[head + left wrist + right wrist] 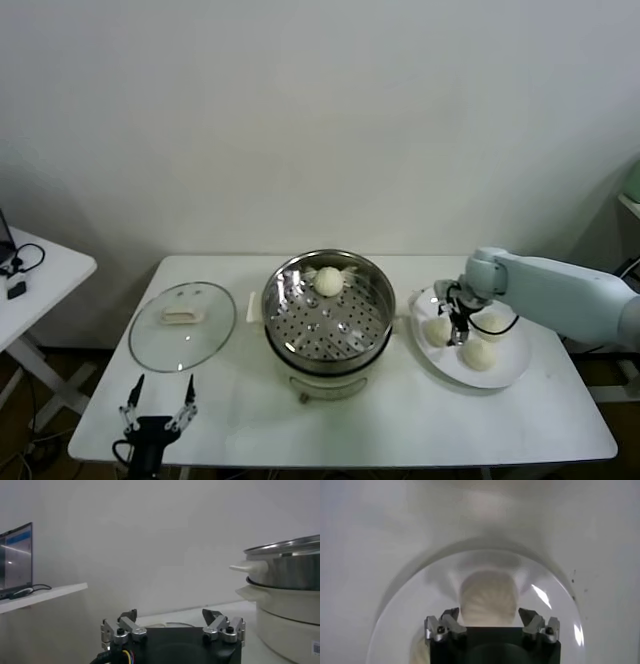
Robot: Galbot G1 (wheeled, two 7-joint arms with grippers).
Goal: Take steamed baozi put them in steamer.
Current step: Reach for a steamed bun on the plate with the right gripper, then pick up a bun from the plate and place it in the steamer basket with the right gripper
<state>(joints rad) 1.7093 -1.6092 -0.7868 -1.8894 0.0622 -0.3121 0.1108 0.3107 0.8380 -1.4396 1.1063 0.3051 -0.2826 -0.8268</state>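
Note:
The steamer (328,318) stands mid-table with one cream-white baozi (328,280) on its perforated floor at the back. Three more baozi (438,330) (480,354) (492,322) lie on the white plate (510,372) to its right. My right gripper (459,324) is down on the plate among them. In the right wrist view it is open (489,617) with one baozi (487,597) between its fingertips, not squeezed. My left gripper (158,402) is open and empty, parked at the table's front left (172,617). The steamer's wall also shows in the left wrist view (287,562).
The round glass lid (182,325) with a white handle lies flat left of the steamer. A small side table (35,275) with cables stands further left. A white wall is behind the table.

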